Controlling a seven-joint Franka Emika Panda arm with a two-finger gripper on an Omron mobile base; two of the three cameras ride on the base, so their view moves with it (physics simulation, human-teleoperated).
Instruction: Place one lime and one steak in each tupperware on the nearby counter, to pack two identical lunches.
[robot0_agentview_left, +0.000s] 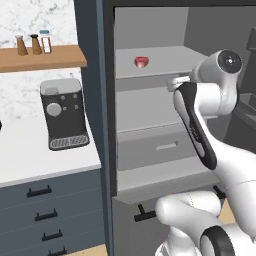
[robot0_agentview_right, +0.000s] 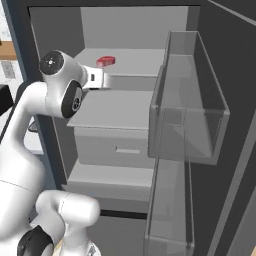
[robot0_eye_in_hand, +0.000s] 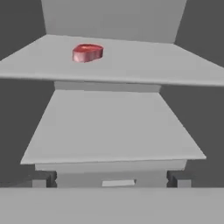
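**Hand view lines up on 1 steak in the open fridge**

Hand view looks straight into the fridge: 1 steak (robot0_eye_in_hand: 88, 52) lies on the upper shelf (robot0_eye_in_hand: 131, 65), left of centre and towards the back, with bare shelf all around it. The gripper (robot0_eye_in_hand: 112, 186) has its jaws spread wide and holds nothing; it sits well short of the meat, outside the shelf fronts.

The step in hand looks like the reach for this steak. To do it well, I would bring the hand up to the level of the upper shelf, shift it toward the steak's side, then go in level and close across the meat's narrower width.

Edges matter here. The front lip of the upper shelf stands between hand and target, so a low approach would likely strike it. In the right base view the door bin (robot0_agentview_right: 192, 100) juts in beside the opening, narrowing the room on that side; the fridge wall (robot0_agentview_right: 55, 30) bounds the other. Headroom above the steak (robot0_agentview_right: 105, 61) looks generous. In the left base view the counter (robot0_agentview_left: 30, 150) with a coffee machine (robot0_agentview_left: 63, 114) lies beside the fridge.
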